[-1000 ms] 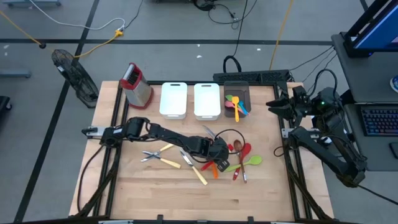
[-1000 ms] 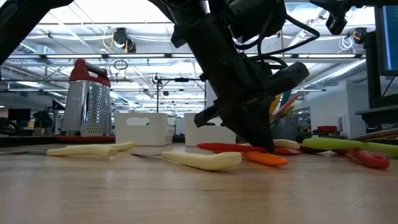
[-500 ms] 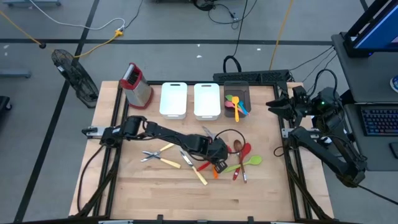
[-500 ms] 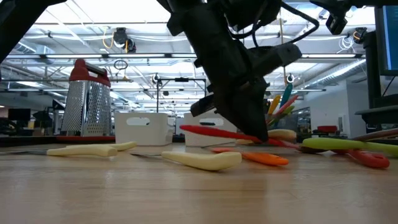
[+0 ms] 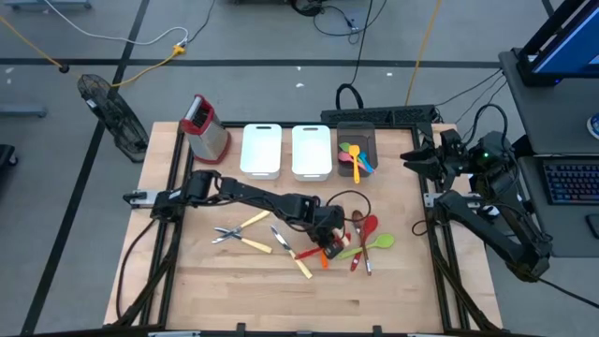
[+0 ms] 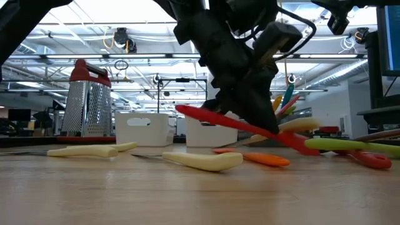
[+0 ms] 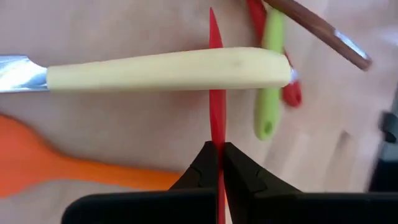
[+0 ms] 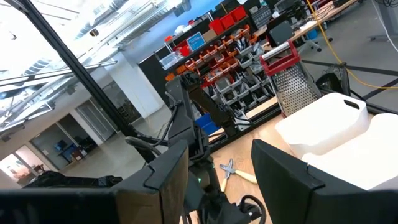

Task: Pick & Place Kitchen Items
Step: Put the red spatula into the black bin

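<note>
Several kitchen items lie at mid table: yellow-handled metal pieces (image 5: 257, 245), an orange spatula (image 7: 62, 168), green (image 5: 379, 241) and red (image 5: 370, 227) spoons, and a wooden-handled piece (image 7: 317, 31). My left gripper (image 5: 325, 240) is down among them, shut on a thin red utensil (image 6: 237, 127). My right gripper (image 8: 221, 186) stands open and raised over the table's right side, touching nothing. My left gripper pinches the red utensil's thin shaft (image 7: 216, 140) between its two fingertips, coming from above at a slant. The utensil sits tilted: one end (image 6: 181, 110) is lifted clear, and the other end (image 6: 309, 149) is low beside the green spoons. Whether that end touches them I cannot tell.
Two white bins (image 5: 261, 150) (image 5: 312, 150) and a dark bin (image 5: 357, 150) holding coloured spoons stand along the far edge. A red-topped box grater (image 5: 206, 126) stands at the far left. Bare wood lies toward the near edge.
My left gripper has risen a little and tipped at the wrist. The red utensil, flat on the table a second ago, now slants: the end toward the table's left has lifted while the other end stays low. The yellow-handled piece lying across the red utensil has lifted with it; the orange spatula and the other yellow-handled pieces stay put.
</note>
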Available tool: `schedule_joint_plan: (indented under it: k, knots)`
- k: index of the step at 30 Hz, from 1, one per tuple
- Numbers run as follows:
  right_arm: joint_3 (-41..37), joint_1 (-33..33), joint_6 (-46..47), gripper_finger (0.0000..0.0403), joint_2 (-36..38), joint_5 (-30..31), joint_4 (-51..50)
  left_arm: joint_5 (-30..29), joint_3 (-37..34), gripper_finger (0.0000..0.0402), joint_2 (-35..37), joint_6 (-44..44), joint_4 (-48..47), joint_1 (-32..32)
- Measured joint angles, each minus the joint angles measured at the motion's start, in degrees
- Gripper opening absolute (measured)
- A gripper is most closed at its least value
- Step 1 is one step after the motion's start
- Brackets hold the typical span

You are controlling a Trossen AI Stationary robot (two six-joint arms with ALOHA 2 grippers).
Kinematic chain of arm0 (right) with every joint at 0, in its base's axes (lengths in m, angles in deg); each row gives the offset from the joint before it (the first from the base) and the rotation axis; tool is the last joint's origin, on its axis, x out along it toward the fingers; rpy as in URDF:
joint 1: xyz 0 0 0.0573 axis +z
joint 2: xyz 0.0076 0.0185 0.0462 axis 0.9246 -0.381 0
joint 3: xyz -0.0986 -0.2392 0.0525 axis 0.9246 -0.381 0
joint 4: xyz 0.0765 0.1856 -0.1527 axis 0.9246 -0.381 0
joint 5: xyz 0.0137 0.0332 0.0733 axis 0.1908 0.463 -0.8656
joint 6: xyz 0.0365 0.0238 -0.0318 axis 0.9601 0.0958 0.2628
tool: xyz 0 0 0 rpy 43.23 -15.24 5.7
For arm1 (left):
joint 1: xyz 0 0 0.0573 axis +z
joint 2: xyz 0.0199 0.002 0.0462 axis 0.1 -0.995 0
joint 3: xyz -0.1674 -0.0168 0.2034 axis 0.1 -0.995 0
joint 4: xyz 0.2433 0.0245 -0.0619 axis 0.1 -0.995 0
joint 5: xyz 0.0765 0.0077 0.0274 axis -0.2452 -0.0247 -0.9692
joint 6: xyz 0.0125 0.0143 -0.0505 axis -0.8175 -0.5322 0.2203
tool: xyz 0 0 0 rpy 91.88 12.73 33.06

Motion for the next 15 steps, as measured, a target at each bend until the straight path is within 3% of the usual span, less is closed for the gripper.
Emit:
schedule_joint_plan:
  k: [8,15]
  knots:
    - [0.0,0.0,-0.1,0.0169,0.0,0.0,0.0,4.2,0.0,0.0000,0.5,0.0,-0.8,0.4]
    - [0.0,0.0,0.0,0.0169,0.0,0.0,0.0,4.3,0.0,0.0000,1.6,0.0,-3.2,3.0]
